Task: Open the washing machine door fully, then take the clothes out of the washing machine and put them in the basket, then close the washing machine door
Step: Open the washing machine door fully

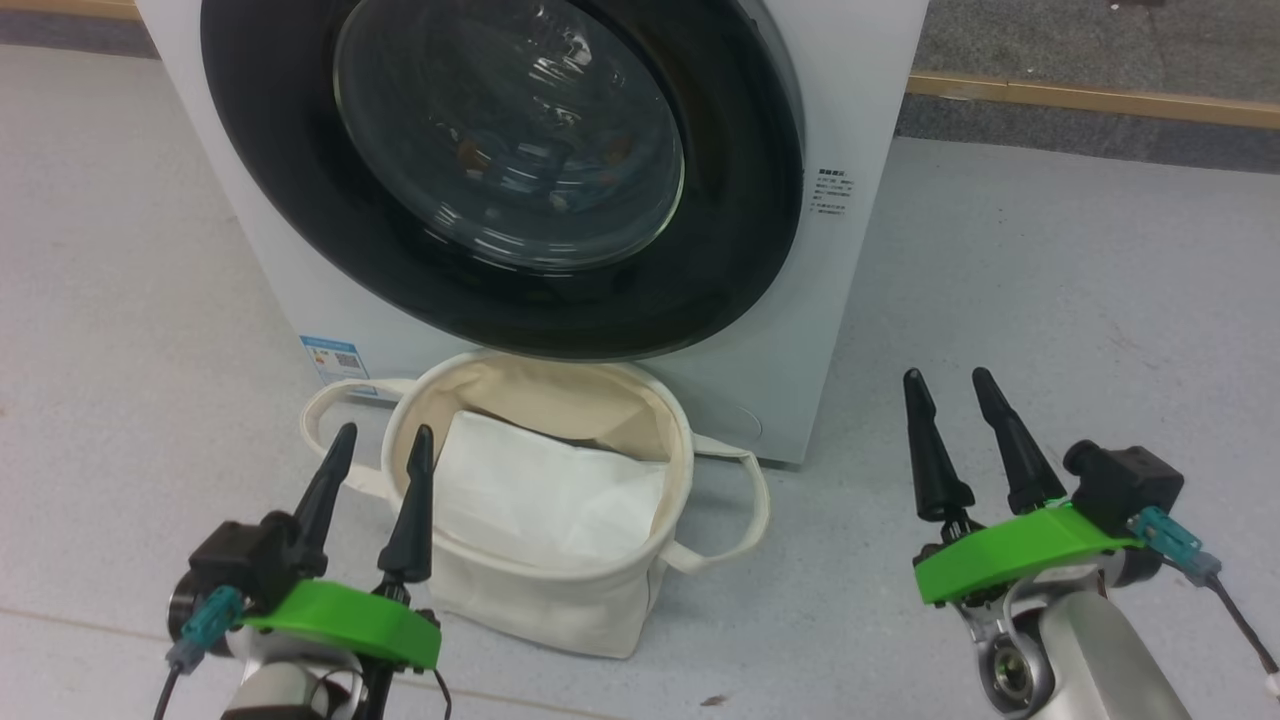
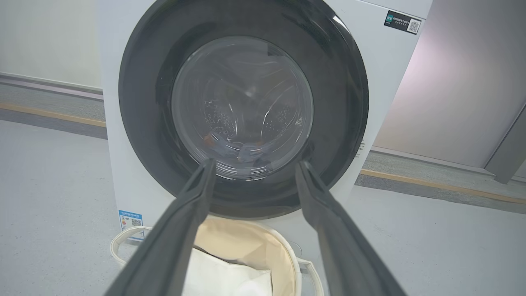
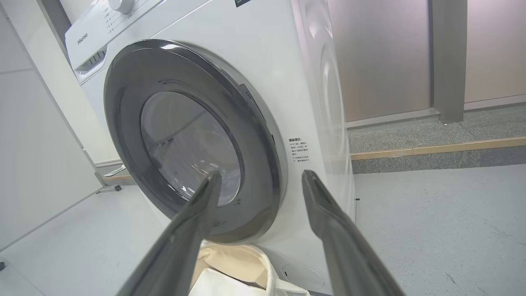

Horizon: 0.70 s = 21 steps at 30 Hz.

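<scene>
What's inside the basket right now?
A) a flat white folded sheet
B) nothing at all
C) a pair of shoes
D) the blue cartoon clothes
A: the basket on the floor holds a flat white folded sheet, while the blue clothes sit behind the glass of the shut washing machine door.

The washing machine door stands shut behind the basket, left gripper and right gripper spread.
</scene>
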Motion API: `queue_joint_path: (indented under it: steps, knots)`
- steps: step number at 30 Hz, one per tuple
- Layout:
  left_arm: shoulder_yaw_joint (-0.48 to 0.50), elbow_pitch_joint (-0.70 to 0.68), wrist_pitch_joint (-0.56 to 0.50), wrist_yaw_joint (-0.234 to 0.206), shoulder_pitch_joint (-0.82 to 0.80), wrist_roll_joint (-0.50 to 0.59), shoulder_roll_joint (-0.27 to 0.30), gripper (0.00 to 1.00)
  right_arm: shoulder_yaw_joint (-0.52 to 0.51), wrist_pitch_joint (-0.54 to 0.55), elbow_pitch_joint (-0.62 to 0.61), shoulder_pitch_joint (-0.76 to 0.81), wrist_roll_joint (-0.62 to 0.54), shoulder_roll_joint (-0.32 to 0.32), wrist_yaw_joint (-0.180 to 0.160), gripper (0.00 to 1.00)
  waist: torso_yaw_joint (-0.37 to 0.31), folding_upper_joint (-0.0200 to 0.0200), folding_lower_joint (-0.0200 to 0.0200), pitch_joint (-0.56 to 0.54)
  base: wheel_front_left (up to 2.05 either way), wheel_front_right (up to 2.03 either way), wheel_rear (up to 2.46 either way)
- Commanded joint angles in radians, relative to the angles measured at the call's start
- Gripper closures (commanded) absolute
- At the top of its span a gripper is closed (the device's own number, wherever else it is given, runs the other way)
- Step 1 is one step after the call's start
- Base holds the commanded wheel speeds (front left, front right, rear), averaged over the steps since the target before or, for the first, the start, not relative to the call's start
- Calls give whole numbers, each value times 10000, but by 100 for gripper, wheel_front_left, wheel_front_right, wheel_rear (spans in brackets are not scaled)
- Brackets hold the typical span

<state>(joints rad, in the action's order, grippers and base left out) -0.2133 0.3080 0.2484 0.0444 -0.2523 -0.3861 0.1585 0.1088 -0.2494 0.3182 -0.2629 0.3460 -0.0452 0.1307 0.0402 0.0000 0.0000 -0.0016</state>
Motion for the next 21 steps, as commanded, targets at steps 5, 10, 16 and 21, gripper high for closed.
queue_joint_path:
  steps: [5,10,16,21]
  knots:
    - [310,-392,46,-24,-445,-95,227,0,13,-124,-213,-651,0,-50,0,0,30,0,0,-4,0,0,0]
    - [328,-506,62,-79,-427,-107,240,0,-64,-124,-202,-727,374,-50,0,83,38,0,0,47,0,0,0]
    - [346,-721,97,67,-500,-291,51,0,-115,-124,200,-1347,2418,-50,0,100,103,0,0,701,0,0,0]
    - [360,-718,117,130,-650,-255,-51,0,-168,75,811,-2482,4010,-537,0,100,289,0,0,1446,0,0,0]
